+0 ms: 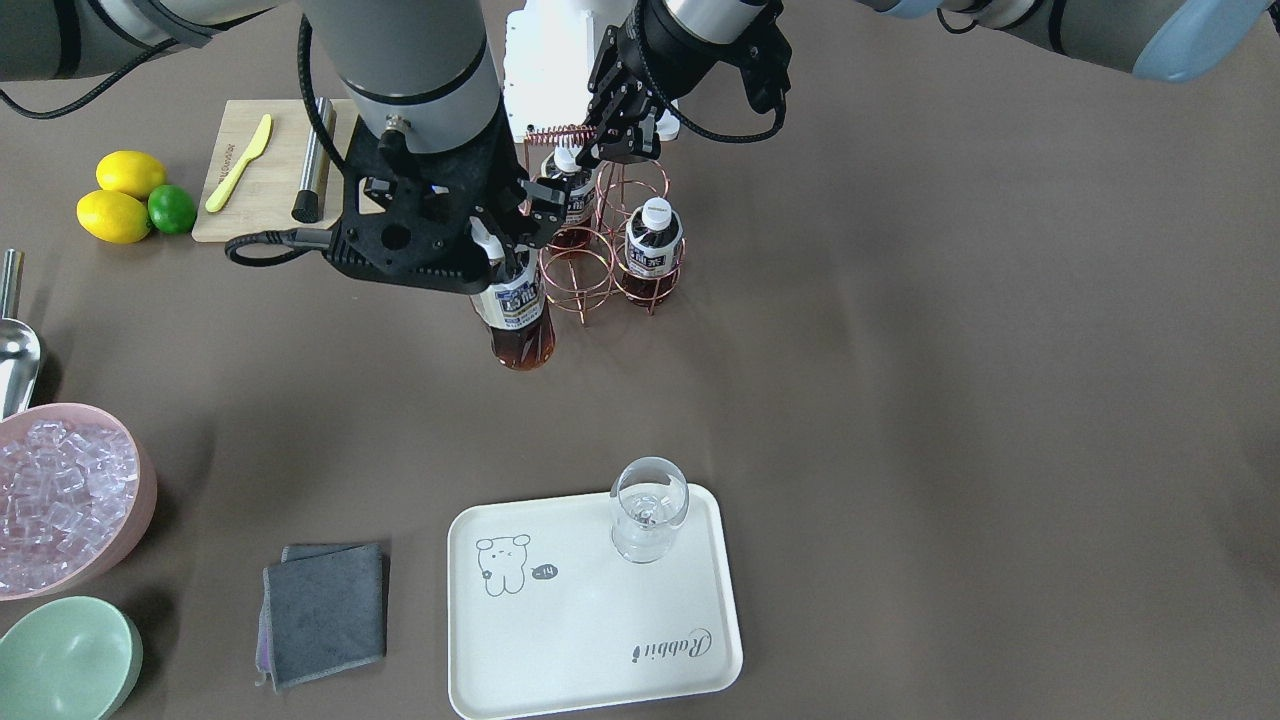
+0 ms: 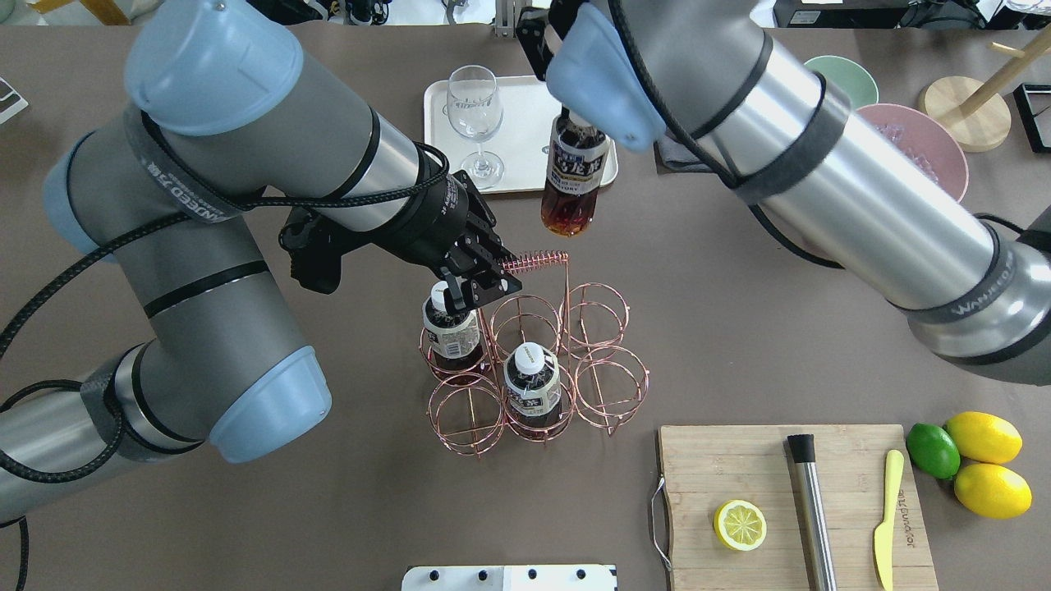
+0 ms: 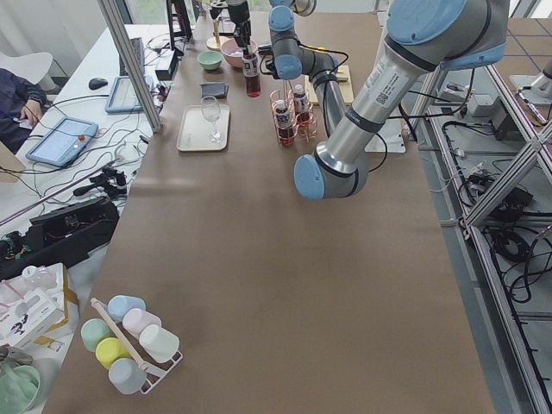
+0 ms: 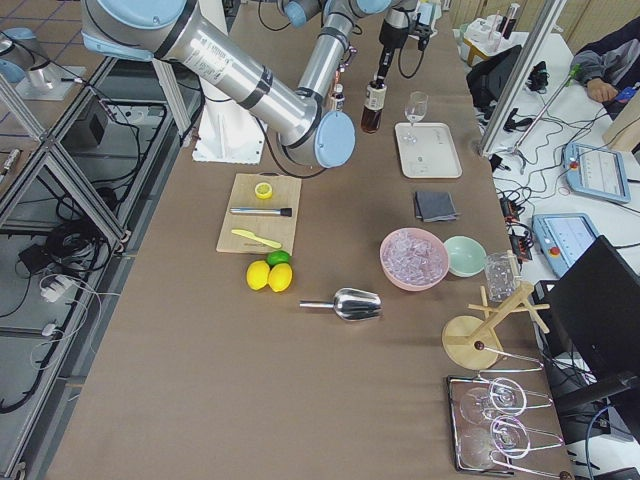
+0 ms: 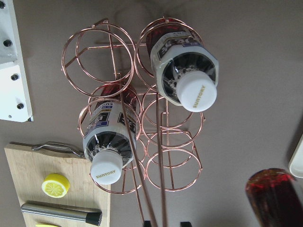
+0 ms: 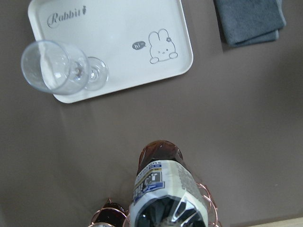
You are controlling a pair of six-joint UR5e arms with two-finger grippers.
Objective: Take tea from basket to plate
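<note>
My right gripper is shut on the neck of a tea bottle and holds it upright in the air, between the copper wire basket and the cream plate. The held bottle also shows in the overhead view and in the right wrist view. The plate carries a wine glass. Two more tea bottles stand in the basket. My left gripper is shut on the basket's coiled handle.
A cutting board with a lemon half, a metal muddler and a yellow knife lies at the near right. Two lemons and a lime lie beside it. A pink bowl of ice, a green bowl, a grey cloth and a scoop lie beyond the plate's side.
</note>
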